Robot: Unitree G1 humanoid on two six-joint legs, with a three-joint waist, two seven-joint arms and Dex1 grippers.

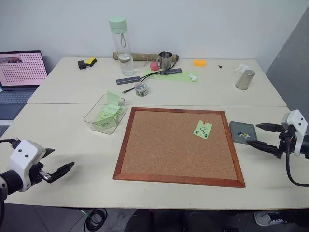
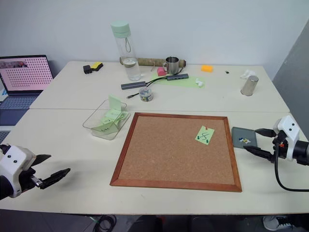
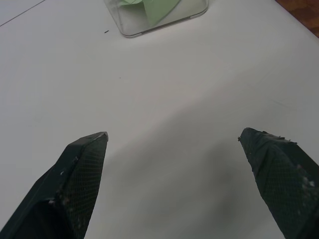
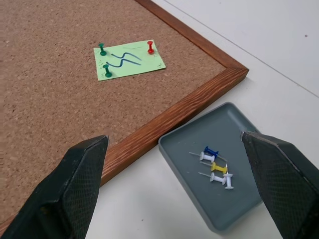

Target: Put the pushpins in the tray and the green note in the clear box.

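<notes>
Right wrist view, right end effector wide open, empty, above tray

A: What sits at eleven o'clock from the corkboard?
B: A small glass jar, then a tall bottle with a mint cap behind it.
A: And toward one o'clock?
B: A steel mug, an orange block, a metal cup. A laptop is at ten.
</notes>
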